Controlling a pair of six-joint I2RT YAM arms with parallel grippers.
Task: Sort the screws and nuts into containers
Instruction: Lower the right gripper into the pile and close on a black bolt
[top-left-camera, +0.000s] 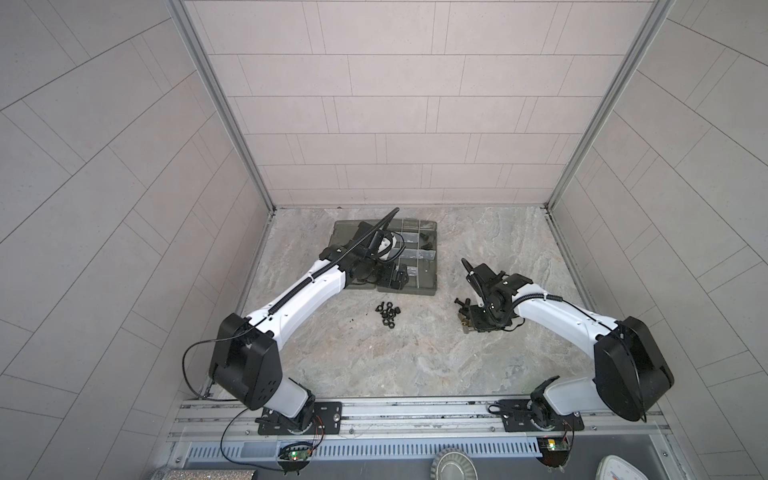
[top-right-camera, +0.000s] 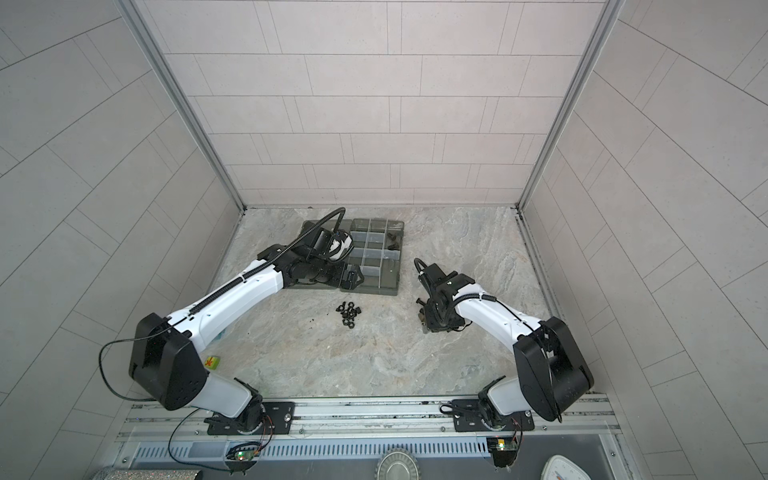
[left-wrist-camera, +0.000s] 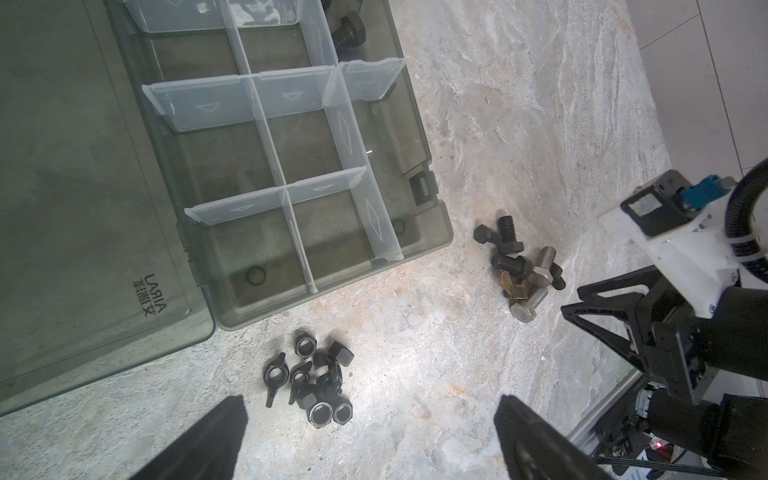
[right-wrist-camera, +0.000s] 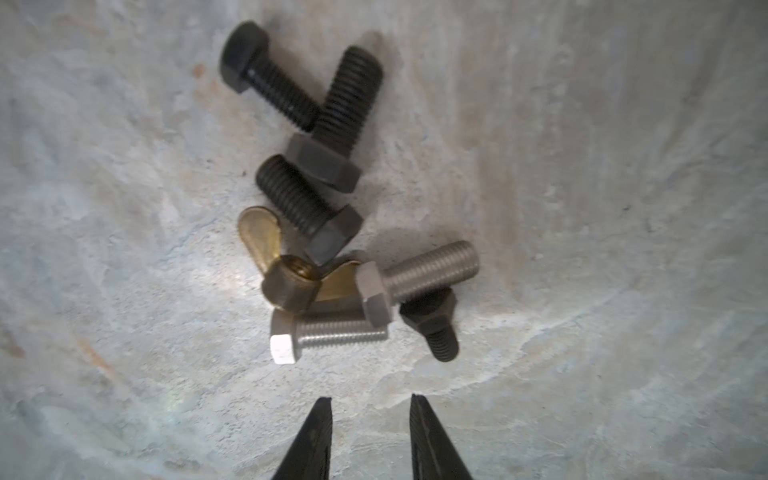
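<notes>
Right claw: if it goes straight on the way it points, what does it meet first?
Probably the nearest silver screw, at its threaded end; the right claw is slightly open. Depth unclear: it may touch tabletop first.

walls (top-left-camera: 395, 104): pale grey tiled panels | tabletop (top-left-camera: 415, 357): grey marbled stone | corner posts (top-left-camera: 227, 116): aluminium | light: soft, even

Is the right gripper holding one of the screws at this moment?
No, in the right wrist view the right gripper has its jaws slightly apart with nothing between them, and the screws lie ahead of it.
</notes>
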